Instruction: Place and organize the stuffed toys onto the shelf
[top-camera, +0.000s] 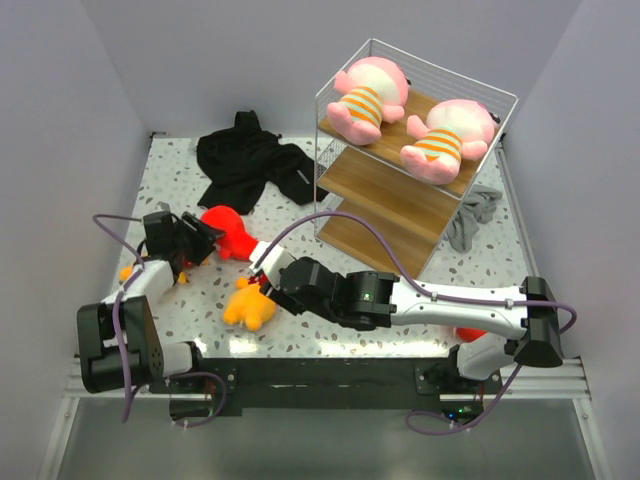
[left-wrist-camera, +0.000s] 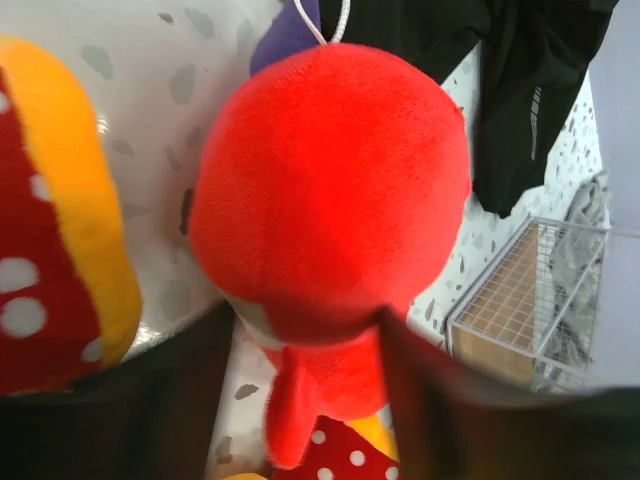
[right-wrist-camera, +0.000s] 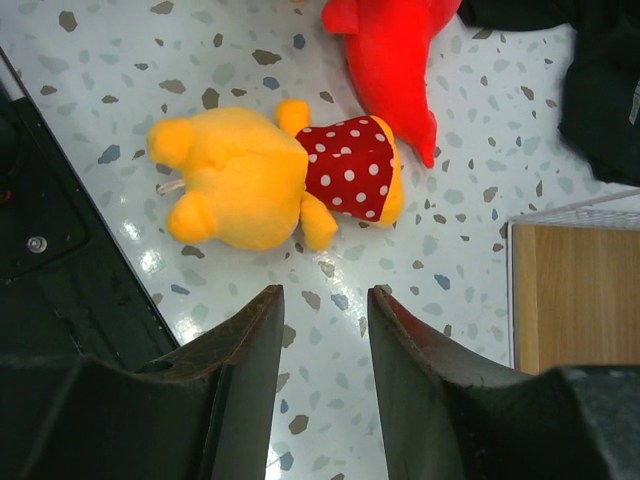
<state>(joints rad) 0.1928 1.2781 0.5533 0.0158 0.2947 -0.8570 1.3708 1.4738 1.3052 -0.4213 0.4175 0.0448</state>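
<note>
Pink toys (top-camera: 365, 100): two, on shelf (top-camera: 400, 205) top board.
Red toy (top-camera: 225, 232): one clearly seen, on table (top-camera: 170, 180).
Orange toys (top-camera: 250, 305): two, on table.
Left gripper (top-camera: 205, 240): straddles red toy; grip unclear.
Right gripper (right-wrist-camera: 325, 310): jaws apart, empty.
Table: speckled white.
Walls: plain, pale.

Plain pale lilac walls (top-camera: 110, 70) enclose a white counter (top-camera: 180, 170) speckled with grey and brown chips. Soft glare shines on its glossy surface just in front of the right gripper (top-camera: 262, 284). Nearer still, a metal rail (top-camera: 572, 382) edges the counter, then grey floor (top-camera: 320, 450).
</note>
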